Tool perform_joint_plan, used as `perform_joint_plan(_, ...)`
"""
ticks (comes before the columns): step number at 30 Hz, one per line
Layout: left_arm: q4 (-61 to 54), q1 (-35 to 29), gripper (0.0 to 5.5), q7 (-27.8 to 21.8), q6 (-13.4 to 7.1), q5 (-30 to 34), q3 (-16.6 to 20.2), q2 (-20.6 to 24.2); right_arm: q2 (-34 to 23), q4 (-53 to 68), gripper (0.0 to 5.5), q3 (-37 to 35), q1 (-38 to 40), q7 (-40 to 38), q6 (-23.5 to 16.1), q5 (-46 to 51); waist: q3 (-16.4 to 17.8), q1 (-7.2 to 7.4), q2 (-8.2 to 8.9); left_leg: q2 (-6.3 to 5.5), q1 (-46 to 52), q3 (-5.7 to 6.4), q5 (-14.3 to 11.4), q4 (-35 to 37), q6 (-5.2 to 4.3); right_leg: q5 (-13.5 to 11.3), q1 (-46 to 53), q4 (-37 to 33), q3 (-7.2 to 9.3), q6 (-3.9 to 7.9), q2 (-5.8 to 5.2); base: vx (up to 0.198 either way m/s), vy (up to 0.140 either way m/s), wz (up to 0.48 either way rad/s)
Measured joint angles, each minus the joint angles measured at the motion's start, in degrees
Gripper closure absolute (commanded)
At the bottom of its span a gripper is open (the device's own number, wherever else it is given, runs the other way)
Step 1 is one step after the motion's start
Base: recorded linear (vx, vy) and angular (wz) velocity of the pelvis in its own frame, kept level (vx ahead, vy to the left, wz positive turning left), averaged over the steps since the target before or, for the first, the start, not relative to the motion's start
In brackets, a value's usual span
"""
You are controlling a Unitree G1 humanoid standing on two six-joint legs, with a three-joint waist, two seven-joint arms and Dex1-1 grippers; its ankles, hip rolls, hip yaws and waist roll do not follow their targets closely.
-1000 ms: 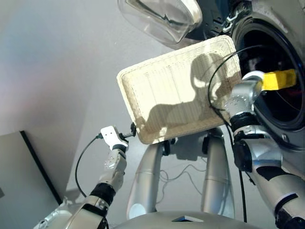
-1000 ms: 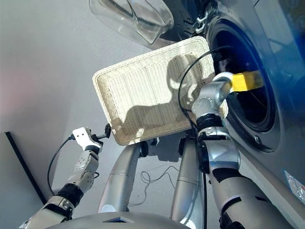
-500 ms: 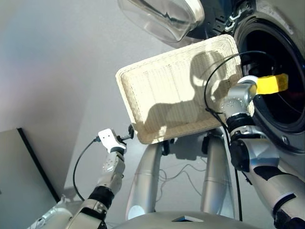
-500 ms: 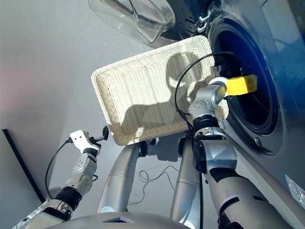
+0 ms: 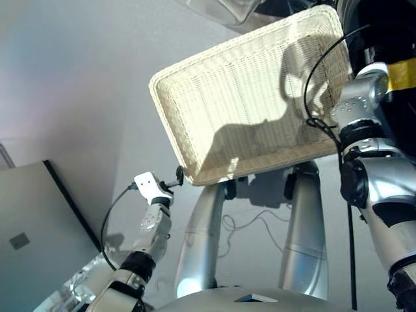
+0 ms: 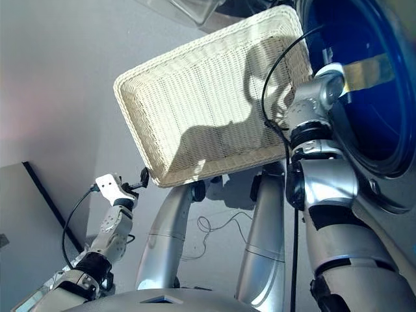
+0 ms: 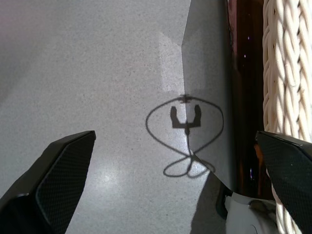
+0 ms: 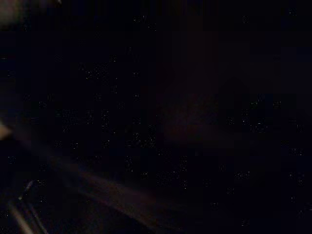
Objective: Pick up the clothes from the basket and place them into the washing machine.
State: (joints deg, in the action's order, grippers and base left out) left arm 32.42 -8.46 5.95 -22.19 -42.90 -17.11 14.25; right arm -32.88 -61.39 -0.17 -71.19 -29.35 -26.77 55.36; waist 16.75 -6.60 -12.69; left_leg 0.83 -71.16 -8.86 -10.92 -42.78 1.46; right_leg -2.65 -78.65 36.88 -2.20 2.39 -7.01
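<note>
Nearest you, the left hand (image 5: 179, 175) sits low on your left at the end of its grey forearm, just beside the near corner of the basket. In the left wrist view its two black fingers (image 7: 63, 170) stand wide apart with nothing between them, and the woven rim (image 7: 287, 73) runs right along one finger; you cannot tell from the pictures whether that finger touches it. Past the fingers lies the speckled grey floor (image 7: 97, 73).

Above that hand, the shallow rectangular cream-white woven basket (image 5: 195, 97) fills the middle of your head views, tilted, with its ribbed bottom facing you. No garments show in it; only shadows fall across the weave.

On your right, the right arm (image 6: 325, 195) rises beside the basket's far edge, a black cable (image 6: 276, 78) looping over the weave. The wrist reaches into the round porthole (image 6: 377, 130) of the dark grey glossy washing machine (image 6: 390, 214). The right hand itself is out of sight inside the drum, and the right wrist view is almost wholly dark, so you cannot tell whether it is wide, narrow or holding anything. The clothes cannot be made out anywhere.
</note>
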Motion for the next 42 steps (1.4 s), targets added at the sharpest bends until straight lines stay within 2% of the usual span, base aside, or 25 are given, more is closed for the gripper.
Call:
perform_joint_plan(4, -0.1, -0.1, 0.0, 0.2, 0.0, 0.1, 2.6, 0.1, -5.8, 13.4, 0.0, -0.1, 0.2, -4.1, -2.7, -8.9, 1.0, 1.0, 1.1, 0.41, -0.1, -0.69, -0.7, -0.6, 0.04, 0.0, -0.2, 0.0, -0.64, 0.36, 0.5, 0.0, 0.0, 0.0)
perform_joint_plan(5, -0.1, -0.1, 0.0, 0.2, 0.0, 0.2, 3.0, 0.1, -7.2, 15.7, 0.0, -1.2, 0.2, -5.9, -4.2, -13.2, 1.0, 1.08, 1.14, 0.46, -0.1, -0.69, -0.8, -0.7, 0.09, -0.2, -0.1, 0.1, -0.65, 0.63, 0.52, 0.0, 0.0, 0.0)
perform_joint_plan(6, -0.3, -0.2, 0.0, 0.2, -0.1, 0.2, 3.1, 0.1, -6.5, 17.3, 0.0, -3.9, 0.3, -8.6, -6.5, -16.8, 1.0, 0.95, 1.14, 0.45, -0.1, -0.68, -0.9, -0.8, 0.11, -0.4, 0.0, 0.2, -0.66, 0.37, 0.5, 0.0, 0.0, 0.0)
perform_joint_plan(10, -0.5, -1.2, 0.0, 0.8, -0.4, 0.5, 3.5, 0.2, -6.6, 17.8, 0.0, -5.3, 0.8, -17.9, -6.3, -26.9, 1.1, 1.03, 1.22, 0.39, 0.2, -0.64, -1.1, -1.5, 0.31, -0.4, 0.4, 0.2, -0.68, 0.53, 0.46, 0.0, 0.0, 0.0)
perform_joint_plan(14, -0.2, -1.7, 0.0, 1.2, -1.3, 1.4, 3.5, 0.2, -5.6, 16.5, 0.0, -5.4, 3.2, -20.2, -4.8, -31.8, 1.1, 1.42, 1.27, 0.48, 1.4, -0.13, -1.3, -1.5, 0.38, -0.3, 2.3, 0.0, -0.22, 0.58, 0.43, 0.0, 0.0, 0.0)
perform_joint_plan(17, 1.4, -1.6, 0.0, 1.2, -1.4, 1.3, 3.7, 0.2, -1.5, 11.7, 0.0, -4.8, 4.8, -15.8, -4.5, -28.2, 1.0, 2.57, 1.47, 0.7, 3.5, 0.54, -1.3, -1.4, 0.38, -0.1, 5.0, -1.0, 0.54, 0.84, 0.53, 0.0, 0.0, 0.0)
perform_joint_plan(20, 2.5, -0.9, 0.0, 1.2, -1.6, 1.2, 4.8, 0.5, 3.2, 8.0, 0.0, -2.7, 8.3, -8.9, -2.9, -22.6, -0.4, 3.39, 3.19, 0.97, 4.1, 0.53, -1.5, -0.7, 0.52, 0.0, 5.6, -2.1, 0.7, 0.64, 0.68, 0.0, 0.0, 0.0)
perform_joint_plan(22, 4.1, -1.1, 0.0, 0.7, -1.4, 1.2, 5.1, 0.5, 6.0, 8.0, 0.0, -0.3, 12.6, -3.4, -1.7, -19.2, -0.6, 3.79, 3.53, 1.14, 4.7, 0.88, -1.3, -0.5, 0.09, -0.3, 6.4, -2.0, 1.2, 0.52, 0.75, 0.0, 0.0, 0.0)
perform_joint_plan(26, 5.6, -1.0, 0.0, -1.3, -1.1, 1.1, 5.9, 0.2, 11.7, 7.8, 0.0, 5.7, 19.1, 6.3, 2.2, -15.4, -0.7, 3.51, 3.58, 1.41, 5.7, 1.46, -1.2, -0.1, -0.1, -0.4, 7.8, -2.6, 1.92, 0.47, 0.68, 0.0, 0.0, 0.0)
perform_joint_plan(28, 7.0, -1.2, 0.0, -1.9, -0.9, 1.1, 6.7, -0.3, 13.9, 7.8, 0.0, 8.9, 20.9, 9.8, 3.6, -14.4, -0.7, 3.6, 3.62, 1.35, 6.3, 2.46, -1.1, 0.2, -0.3, -0.5, 9.1, -3.1, 2.96, 0.14, 0.56, 0.0, 0.0, 0.0)
perform_joint_plan(30, 8.2, -1.1, 0.0, -2.6, -0.3, 1.1, 6.8, -0.3, 15.7, 7.4, 0.0, 10.6, 22.6, 12.7, 4.6, -14.4, -1.2, 3.26, 4.69, 1.18, 7.6, 3.06, -0.9, 0.9, -0.54, -0.2, 10.5, -3.5, 3.64, -0.07, 0.34, 0.0, 0.0, 0.0)
perform_joint_plan(32, 10.0, -1.0, 0.0, -2.8, 0.0, 1.1, 7.1, -0.3, 17.3, 7.2, 0.0, 11.9, 23.6, 14.3, 5.2, -14.4, -1.9, 3.33, 6.1, 1.06, 8.8, 3.57, -0.4, 2.4, -0.8, -0.1, 11.9, -4.6, 4.28, 0.1, 0.19, 0.0, 0.0, 0.0)
perform_joint_plan(35, 11.5, -1.0, 0.0, -3.3, 0.1, 1.2, 7.2, -0.3, 18.5, 6.4, 0.0, 12.1, 25.4, 16.3, 5.3, -14.4, -2.9, 3.28, 7.91, 0.66, 10.7, 4.6, 0.8, 4.8, -1.29, -0.3, 14.2, -6.4, 5.83, -0.24, -0.23, 0.01, -0.027, 0.198)
perform_joint_plan(37, 12.8, -1.1, 0.0, -3.6, 0.1, 1.3, 7.3, -0.3, 18.5, 6.4, 0.0, 13.2, 26.7, 17.2, 5.6, -14.6, -2.9, 3.36, 8.16, 0.45, 12.3, 5.7, 1.4, 6.3, -1.56, -0.5, 16.3, -7.8, 7.05, -0.59, -0.46, 0.012, -0.009, 0.092)
perform_joint_plan(39, 13.7, -1.1, 0.0, -3.8, 0.1, 1.3, 7.5, -0.5, 18.4, 6.6, 0.0, 14.2, 29.5, 17.6, 6.4, -14.9, -2.9, 3.21, 8.75, 0.42, 15.2, 6.03, 1.9, 8.5, -1.76, -0.8, 19.3, -9.5, 7.63, -1.01, -0.47, 0.0, 0.0, 0.0)
perform_joint_plan(42, 14.9, -0.3, 0.0, -4.2, 0.2, 1.3, 8.7, -0.7, 18.6, 7.3, 0.0, 16.7, 34.4, 18.0, 7.1, -20.6, -3.1, 3.23, 9.83, 0.27, 20.3, 6.36, 2.8, 12.4, -2.03, -0.6, 24.0, -12.4, 8.29, -0.8, -0.5, 0.0, 0.0, 0.0)
